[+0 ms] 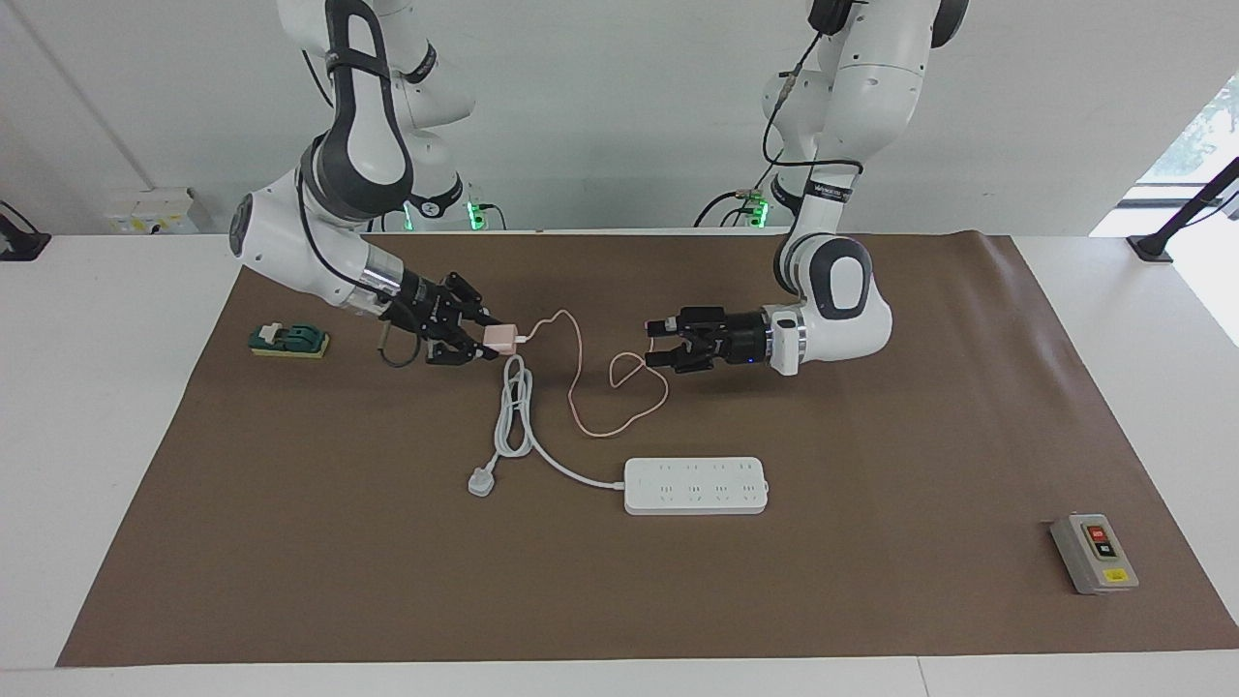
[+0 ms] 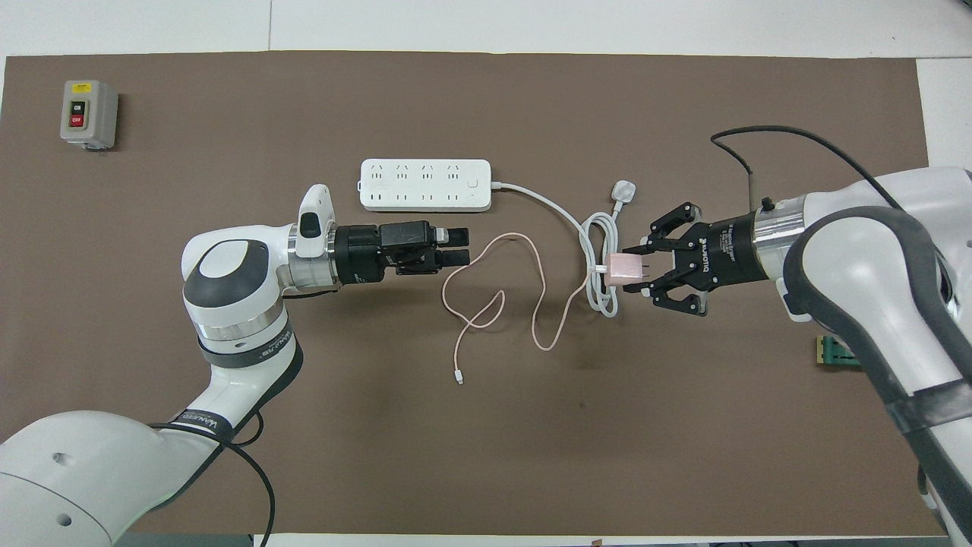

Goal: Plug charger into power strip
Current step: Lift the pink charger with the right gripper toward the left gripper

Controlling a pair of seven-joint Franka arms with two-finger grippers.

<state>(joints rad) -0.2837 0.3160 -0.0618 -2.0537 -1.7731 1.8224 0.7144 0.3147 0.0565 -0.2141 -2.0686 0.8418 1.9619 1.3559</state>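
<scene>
Facing view shows you the right end effector clamped on the charger, raised over the coiled white cord. Your left end effector hangs spread open over the pink cable, while the power strip lies farther from the robots.

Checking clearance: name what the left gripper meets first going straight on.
Likely the charger's pink cable, looped just ahead of the left gripper; if it passes above that, the charger held by the right gripper.

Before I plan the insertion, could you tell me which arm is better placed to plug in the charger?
The left, once handed the charger: the right pincer already grips it, prongs toward the palm, over the coiled white cord. The left pincer is open, empty, nearer the power strip.
</scene>
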